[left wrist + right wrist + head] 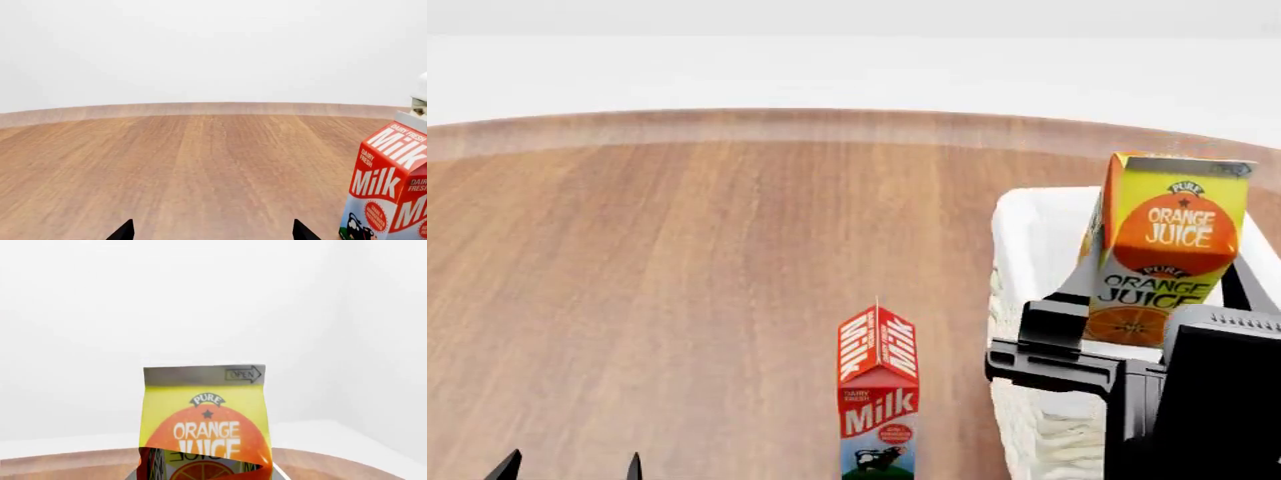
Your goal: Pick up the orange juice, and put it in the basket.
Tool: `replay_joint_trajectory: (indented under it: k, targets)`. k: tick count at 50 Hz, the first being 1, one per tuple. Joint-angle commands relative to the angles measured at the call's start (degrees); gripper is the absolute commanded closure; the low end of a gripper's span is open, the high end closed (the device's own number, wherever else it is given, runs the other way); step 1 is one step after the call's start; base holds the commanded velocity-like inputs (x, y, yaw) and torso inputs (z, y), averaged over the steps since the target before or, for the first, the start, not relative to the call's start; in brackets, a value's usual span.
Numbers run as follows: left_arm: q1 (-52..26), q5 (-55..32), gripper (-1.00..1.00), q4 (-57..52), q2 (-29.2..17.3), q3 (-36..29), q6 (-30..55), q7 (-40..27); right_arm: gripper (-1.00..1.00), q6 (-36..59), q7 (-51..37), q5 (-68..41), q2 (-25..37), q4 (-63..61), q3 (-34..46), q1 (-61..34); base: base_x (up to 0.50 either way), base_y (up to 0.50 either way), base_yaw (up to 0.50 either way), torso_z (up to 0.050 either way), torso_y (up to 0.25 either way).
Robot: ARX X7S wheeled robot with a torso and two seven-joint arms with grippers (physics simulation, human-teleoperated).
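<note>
The orange juice (1164, 250) is a tall yellow and orange gable-top carton. My right gripper (1154, 315) is shut on its lower part and holds it upright, in the air, over the cream-white wicker basket (1024, 225) at the right. The carton's lower end hides part of the basket's inside. In the right wrist view the orange juice (207, 415) fills the middle and hides the fingers. My left gripper (570, 467) is open and empty, low at the near left over bare wood. Its open state also shows in the left wrist view (213, 235).
A red-and-white Milk carton (878, 390) stands upright on the wooden table (694, 260), just left of the basket; it shows at the edge of the left wrist view (390, 190). The table's curved far edge (827, 125) meets a white wall.
</note>
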State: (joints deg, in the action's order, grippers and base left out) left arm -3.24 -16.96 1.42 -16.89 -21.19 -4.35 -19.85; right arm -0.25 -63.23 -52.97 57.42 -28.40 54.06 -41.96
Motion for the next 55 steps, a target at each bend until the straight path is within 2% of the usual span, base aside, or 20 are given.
replay_joint_trajectory:
  k: [1,16,27,55]
  targets:
    - [-0.05,-0.11,-1.0,0.02,-0.11,-0.16,-0.06,-0.14,1.0,1.66,2.88,1.96,-4.02,8.36,-0.43,-1.8,0.0,0.0,0.0,0.0,0.0]
    - [-0.11,-0.26,-1.0,0.04,-0.25,-0.37,-0.14,-0.31,1.0,3.4,5.25,5.09,-10.01,18.76,1.01,-3.9,0.0,0.0,0.0,0.0,0.001]
    - [-0.15,-0.36,-1.0,0.06,-0.36,-0.52,-0.19,-0.43,1.0,-0.37,7.16,7.35,-11.95,23.79,0.55,-3.07,0.0,0.0,0.0,0.001,0.001]
    - [-0.26,-0.62,-1.0,0.11,-0.61,-0.89,-0.33,-0.73,1.0,-1.23,12.12,7.23,-17.82,36.39,-0.41,-6.05,0.0,0.0,0.0,0.0,0.001]
